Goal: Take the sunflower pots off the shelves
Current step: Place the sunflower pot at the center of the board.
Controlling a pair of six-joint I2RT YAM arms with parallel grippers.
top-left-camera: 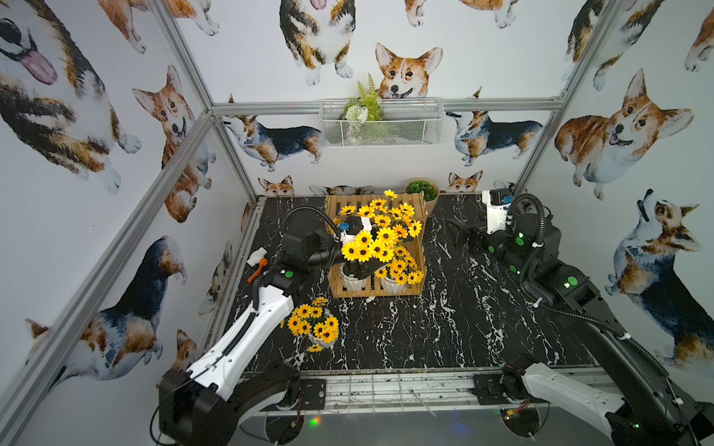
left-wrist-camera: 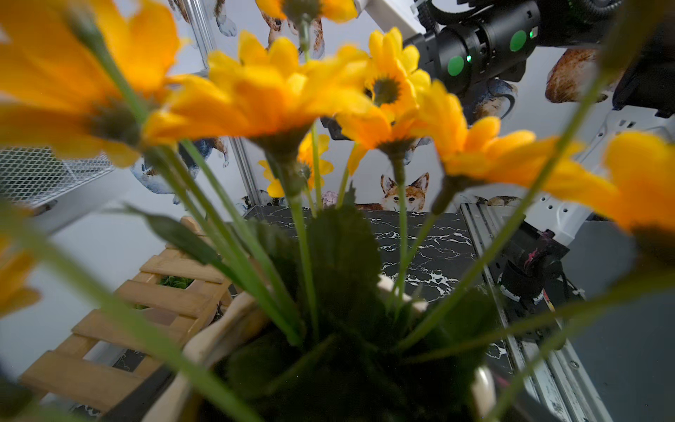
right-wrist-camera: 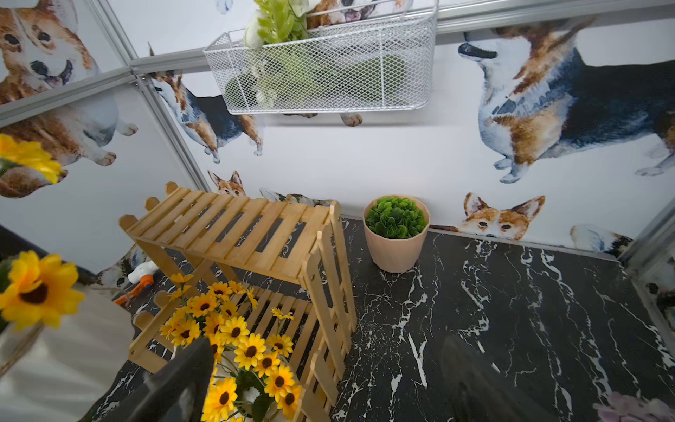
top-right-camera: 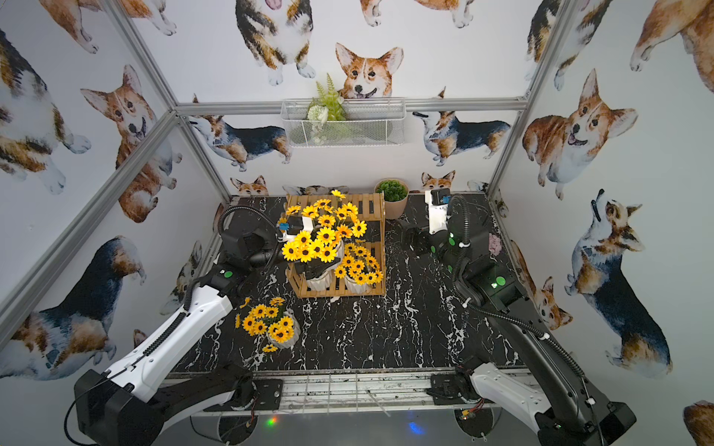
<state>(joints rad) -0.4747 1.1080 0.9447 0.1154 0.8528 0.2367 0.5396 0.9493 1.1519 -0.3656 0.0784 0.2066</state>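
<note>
Corgi-print walls (top-left-camera: pixel 386 166) enclose black marble tabletop (top-left-camera: pixel 463 328) holding shelves (right-wrist-camera: pixel 237 234).

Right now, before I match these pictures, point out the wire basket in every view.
In a top view: basket on the back wall, upper centre.
In a top view: upper centre again, slightly further left.
Left wrist: only a mesh corner, at the frame's edge behind blurred petals.
Right wrist: whole basket, on the wall above the shelves.
Shared landmark: the shelves, visible in all four.

Four sunflower pots (top-left-camera: pixel 315 328), one wooden rack (right-wrist-camera: pixel 233 226), one succulent pot (top-left-camera: pixel 422 193), one wire basket (top-left-camera: pixel 405 127) — two robot arms (top-left-camera: pixel 247 340)
</note>
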